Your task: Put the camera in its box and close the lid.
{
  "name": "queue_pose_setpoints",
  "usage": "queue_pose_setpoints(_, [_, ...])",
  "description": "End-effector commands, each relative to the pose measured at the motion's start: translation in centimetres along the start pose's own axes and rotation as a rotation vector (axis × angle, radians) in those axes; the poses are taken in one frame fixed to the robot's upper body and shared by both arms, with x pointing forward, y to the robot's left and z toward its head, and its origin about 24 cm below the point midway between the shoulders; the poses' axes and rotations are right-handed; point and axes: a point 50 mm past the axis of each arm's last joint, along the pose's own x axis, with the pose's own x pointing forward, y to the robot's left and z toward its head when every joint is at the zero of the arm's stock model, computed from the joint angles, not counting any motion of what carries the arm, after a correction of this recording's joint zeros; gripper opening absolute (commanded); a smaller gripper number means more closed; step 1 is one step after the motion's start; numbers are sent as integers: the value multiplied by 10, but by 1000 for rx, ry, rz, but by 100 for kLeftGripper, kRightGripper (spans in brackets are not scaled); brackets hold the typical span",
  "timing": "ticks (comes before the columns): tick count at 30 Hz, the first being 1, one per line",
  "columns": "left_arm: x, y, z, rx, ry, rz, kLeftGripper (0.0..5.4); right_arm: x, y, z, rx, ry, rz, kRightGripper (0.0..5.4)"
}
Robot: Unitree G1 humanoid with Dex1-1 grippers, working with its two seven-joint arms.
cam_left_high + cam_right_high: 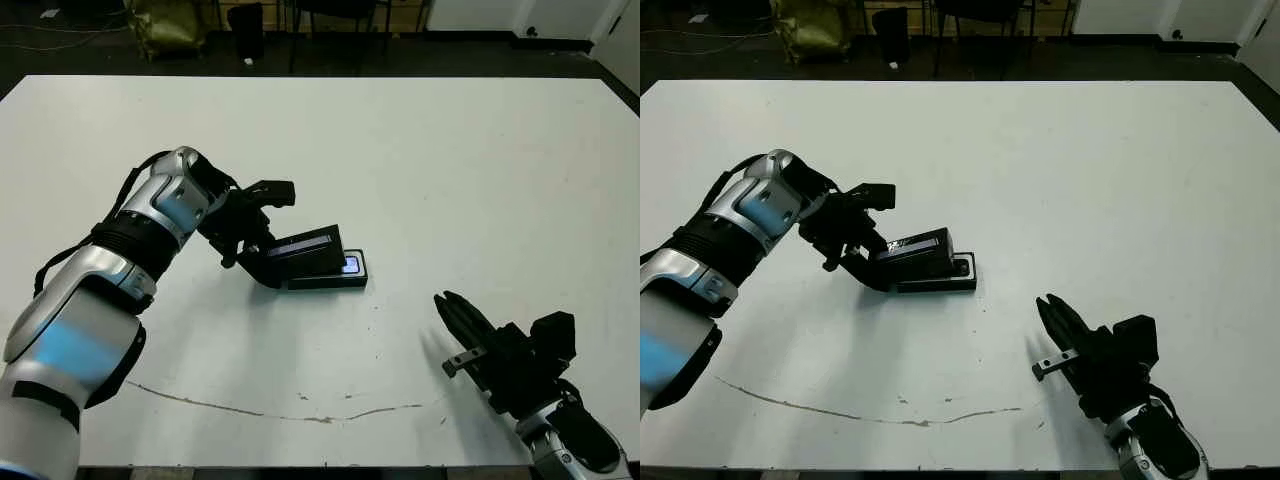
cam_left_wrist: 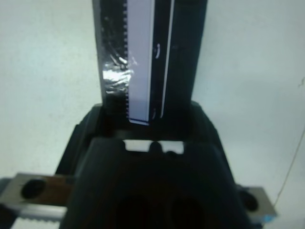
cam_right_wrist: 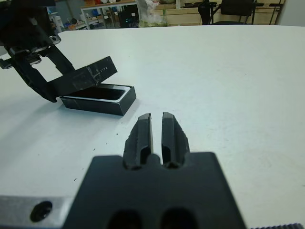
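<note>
I see the camera (image 1: 351,265) already in the box (image 1: 330,282), my left gripper (image 1: 262,238) clamping the tilted lid (image 1: 303,250), not yet seated; right gripper (image 3: 157,132) idle, jaws narrow.

The lid (image 1: 303,250) leans over the box (image 1: 335,281) and hides most of the inside. Only a bit of the camera (image 1: 351,265) shows, a small shiny blue patch at the box's 3 o'clock end. Where the left gripper (image 1: 262,262) holds the lid's 9 o'clock end, its fingertips are hard to make out. The left wrist view is blurry, and the lid runs off its edge. The right gripper (image 1: 452,308) has its arm cut off by the head pictures' bottom edge.
</note>
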Motion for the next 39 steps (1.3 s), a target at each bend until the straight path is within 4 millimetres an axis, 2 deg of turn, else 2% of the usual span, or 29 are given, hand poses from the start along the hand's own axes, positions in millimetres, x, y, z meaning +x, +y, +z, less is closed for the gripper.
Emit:
queue_pose_setpoints(1, [4,-1,-4,-24,6,-1,223,-2,-1,-4,4,32,-5,0])
queue_pose_setpoints(21, [11,-10,7,-14,11,-50,223,-3,0,-6,-3,19,-2,0])
queue_pose_setpoints(39, [18,-12,4,-1,26,-54,223,-3,0,-8,21,21,0,0])
